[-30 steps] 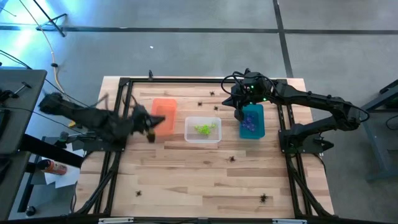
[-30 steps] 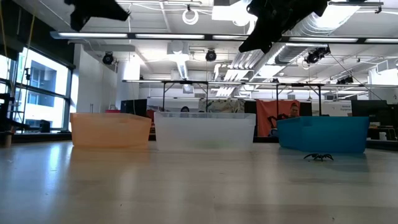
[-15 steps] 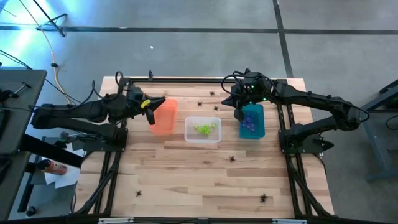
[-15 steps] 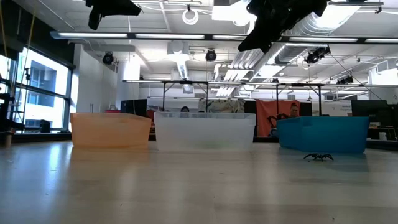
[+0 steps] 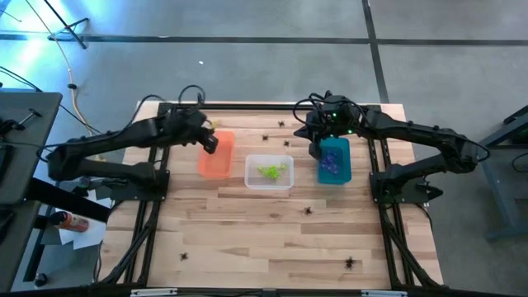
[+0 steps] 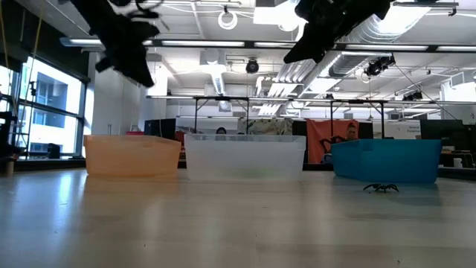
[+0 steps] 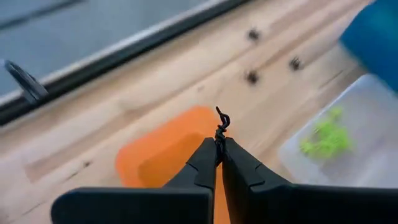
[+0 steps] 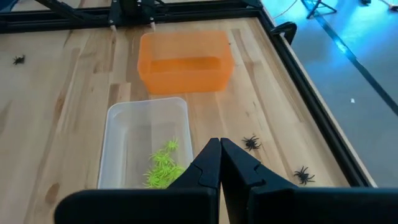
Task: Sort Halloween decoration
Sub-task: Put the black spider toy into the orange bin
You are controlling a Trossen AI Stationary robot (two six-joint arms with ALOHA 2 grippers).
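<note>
Above the orange bin, the left claw hangs clenched on a black spider pinched at its fingertips. Next along the bench sits the clear bin, holding lime green spiders. Farther right, the teal bin holds purple spiders; the right claw hangs to the left of its far end, clenched with nothing between its fingers. Loose black spiders lie on the bench: near the far edge, in front of the bins and by the near edge.
</note>
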